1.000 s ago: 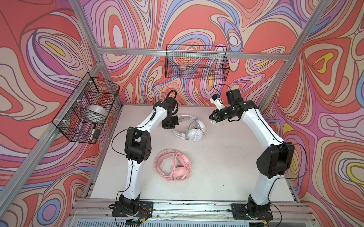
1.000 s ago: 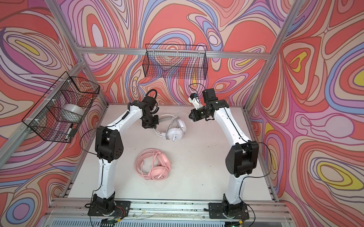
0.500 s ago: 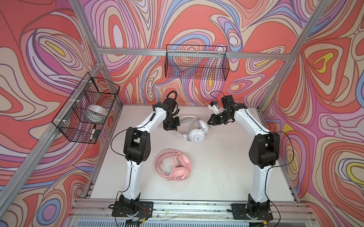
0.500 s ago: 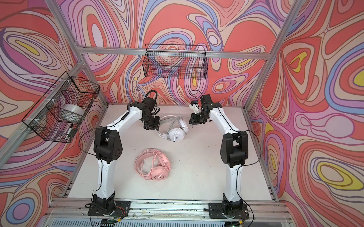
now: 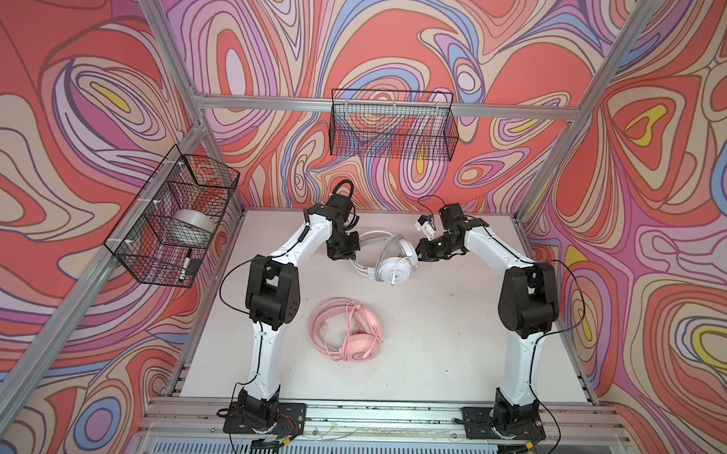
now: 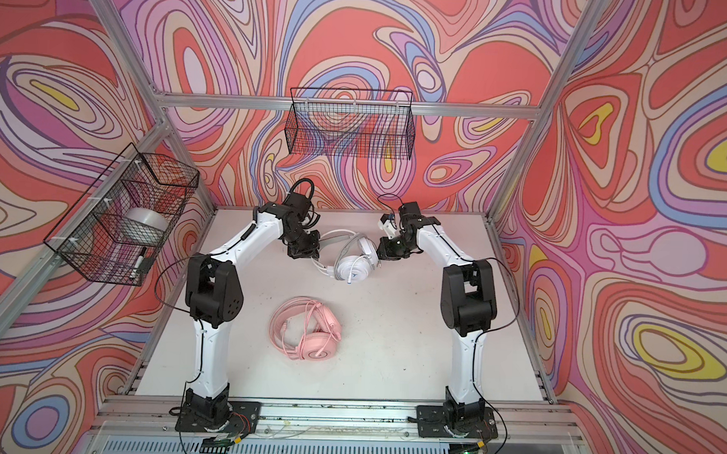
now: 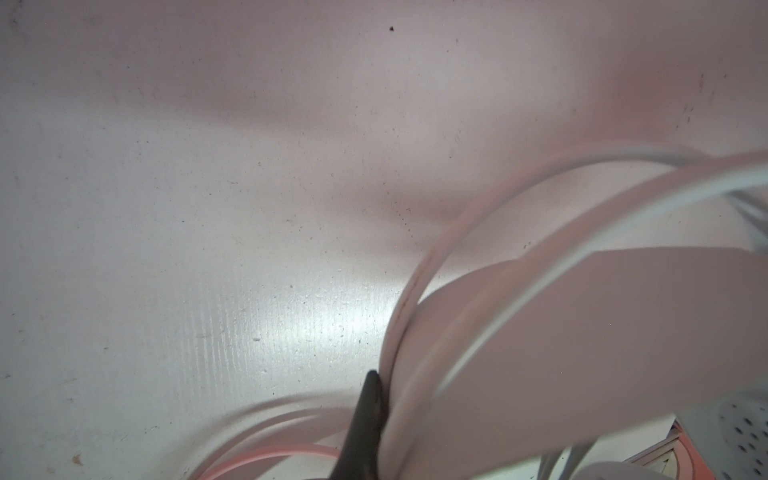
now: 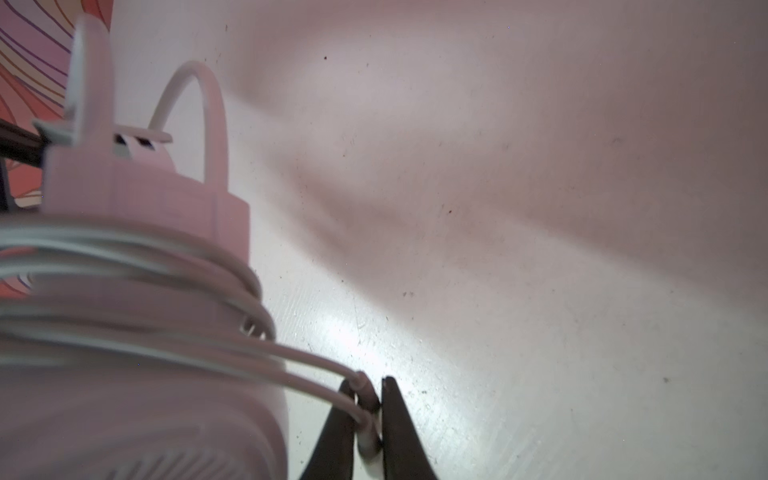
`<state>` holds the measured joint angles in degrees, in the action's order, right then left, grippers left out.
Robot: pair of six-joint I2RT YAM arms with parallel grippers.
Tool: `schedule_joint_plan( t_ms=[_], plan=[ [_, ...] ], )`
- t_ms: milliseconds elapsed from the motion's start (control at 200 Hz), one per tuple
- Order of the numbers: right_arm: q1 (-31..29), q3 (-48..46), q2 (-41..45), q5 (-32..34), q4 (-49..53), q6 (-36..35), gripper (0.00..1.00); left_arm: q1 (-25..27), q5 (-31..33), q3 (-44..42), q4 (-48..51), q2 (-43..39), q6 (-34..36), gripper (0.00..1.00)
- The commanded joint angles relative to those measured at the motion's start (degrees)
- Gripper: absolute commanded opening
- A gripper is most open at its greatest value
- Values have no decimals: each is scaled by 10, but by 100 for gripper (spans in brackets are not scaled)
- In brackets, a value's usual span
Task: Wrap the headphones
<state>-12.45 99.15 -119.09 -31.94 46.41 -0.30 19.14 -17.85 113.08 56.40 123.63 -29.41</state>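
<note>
The white headphones (image 5: 393, 268) (image 6: 354, 269) stand at the back middle of the table, with their grey cable (image 8: 316, 365) coiled round the earcup (image 8: 124, 395). My left gripper (image 5: 342, 252) (image 7: 386, 415) is shut on their headband (image 7: 540, 332); only one dark finger shows beside the band. My right gripper (image 5: 421, 255) (image 8: 370, 415) is right next to the earcup, its jaws narrowly closed on the cable's end. The pink headphones (image 5: 350, 331) (image 6: 308, 330) lie flat nearer the front, with their pink cable looped around them, away from both grippers.
A black wire basket (image 5: 392, 129) hangs on the back wall. Another wire basket (image 5: 175, 217) on the left wall holds a roll of tape (image 5: 189, 226) and a marker. Aluminium posts frame the white table (image 5: 453, 343).
My right arm has folded in and brought the cable end down to the white earcup. Its jaws have eased slightly apart. The left gripper has stayed on the headband.
</note>
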Motion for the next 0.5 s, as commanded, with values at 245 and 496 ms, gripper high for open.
schedule_joint_plan(
  t_ms=[245, 496],
  plan=[
    [2, -53, 65, 36, -17, 35, 35, -4, -31, 0, -12, -23, -20, 0],
    [8, -65, 114, 57, 2, 56, 46, -8, -44, -11, -26, -24, -32, 0]
  ],
)
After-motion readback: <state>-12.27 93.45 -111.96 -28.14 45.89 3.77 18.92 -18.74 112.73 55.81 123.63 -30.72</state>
